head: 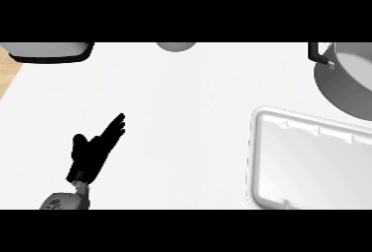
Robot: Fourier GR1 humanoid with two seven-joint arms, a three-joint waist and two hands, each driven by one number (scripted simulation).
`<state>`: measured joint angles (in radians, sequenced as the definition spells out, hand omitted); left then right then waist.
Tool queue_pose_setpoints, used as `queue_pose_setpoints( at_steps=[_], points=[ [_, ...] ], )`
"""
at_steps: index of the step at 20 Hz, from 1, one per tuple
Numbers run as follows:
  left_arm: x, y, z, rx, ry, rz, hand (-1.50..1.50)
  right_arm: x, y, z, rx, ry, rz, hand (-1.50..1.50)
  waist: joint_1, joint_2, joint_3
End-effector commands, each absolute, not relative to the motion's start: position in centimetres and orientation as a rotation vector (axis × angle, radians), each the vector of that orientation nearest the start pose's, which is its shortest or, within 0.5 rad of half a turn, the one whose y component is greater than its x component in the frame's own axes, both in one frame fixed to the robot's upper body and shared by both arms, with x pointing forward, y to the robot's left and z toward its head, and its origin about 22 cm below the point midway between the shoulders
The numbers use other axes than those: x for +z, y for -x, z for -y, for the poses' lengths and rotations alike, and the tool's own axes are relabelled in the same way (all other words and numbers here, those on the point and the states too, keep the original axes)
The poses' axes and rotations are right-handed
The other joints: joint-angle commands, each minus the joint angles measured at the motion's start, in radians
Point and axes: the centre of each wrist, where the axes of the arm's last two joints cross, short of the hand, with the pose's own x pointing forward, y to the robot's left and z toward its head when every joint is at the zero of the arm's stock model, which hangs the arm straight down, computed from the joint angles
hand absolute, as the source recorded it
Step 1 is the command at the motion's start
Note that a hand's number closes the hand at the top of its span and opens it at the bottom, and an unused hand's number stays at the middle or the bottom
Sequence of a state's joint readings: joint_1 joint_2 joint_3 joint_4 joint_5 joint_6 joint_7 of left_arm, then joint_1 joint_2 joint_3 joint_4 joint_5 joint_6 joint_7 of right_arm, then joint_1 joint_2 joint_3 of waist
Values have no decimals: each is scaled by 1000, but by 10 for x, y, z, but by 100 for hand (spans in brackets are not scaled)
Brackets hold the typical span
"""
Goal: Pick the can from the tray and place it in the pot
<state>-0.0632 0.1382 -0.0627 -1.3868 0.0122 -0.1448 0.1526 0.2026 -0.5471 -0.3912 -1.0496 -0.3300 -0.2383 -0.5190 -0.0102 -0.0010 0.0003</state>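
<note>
While left hand (93,152) fingers (115,125) point straight, tray (269,162) lies well right.

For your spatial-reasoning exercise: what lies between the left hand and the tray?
In the head view, only bare white counter lies between the open left hand and the tray.

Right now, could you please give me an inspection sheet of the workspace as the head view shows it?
Surface: white counter, with a wooden strip at the far left.
Job's things: white tray at lower right, no can visible in it; grey pot at upper right, cut by the edge.
Clutter: dark-rimmed vessel at top left; grey round object at top centre.
Hands: left hand open, fingers straight, over the counter; right hand not in view.
Cables: nothing seen.
Surroundings: nothing seen.
</note>
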Motion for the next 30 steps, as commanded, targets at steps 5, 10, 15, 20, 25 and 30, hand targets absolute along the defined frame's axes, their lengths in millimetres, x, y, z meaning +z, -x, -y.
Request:
queue_pose_setpoints(
  at_steps=[5, 10, 15, 20, 25, 30],
  points=[
    [-34, -258, -261, -276, 38, 1275, 0, 27, -126, 514, -119, 1139, 1437, 150, 2, 1, -2],
    [-31, -262, -231, -292, 69, 1269, 0, 59, -162, 488, -83, 1234, 1400, 150, 7, 2, -2],
    [-17, -255, -229, -271, 65, 1266, 0, 124, -205, 501, -31, 1303, 1333, 150, 26, 3, -1],
    [-26, -262, -245, -283, 57, 1290, 0, 156, -249, 480, 64, 1284, 1271, 150, 27, 5, -1],
    [-21, -257, -242, -325, 72, 1271, 0, 177, -291, 480, 153, 1278, 1169, 150, 51, 9, 0],
    [-20, -272, -235, -338, 93, 1296, 0, 170, -331, 471, 237, 1260, 1096, 150, 59, 14, 0]
  ],
)
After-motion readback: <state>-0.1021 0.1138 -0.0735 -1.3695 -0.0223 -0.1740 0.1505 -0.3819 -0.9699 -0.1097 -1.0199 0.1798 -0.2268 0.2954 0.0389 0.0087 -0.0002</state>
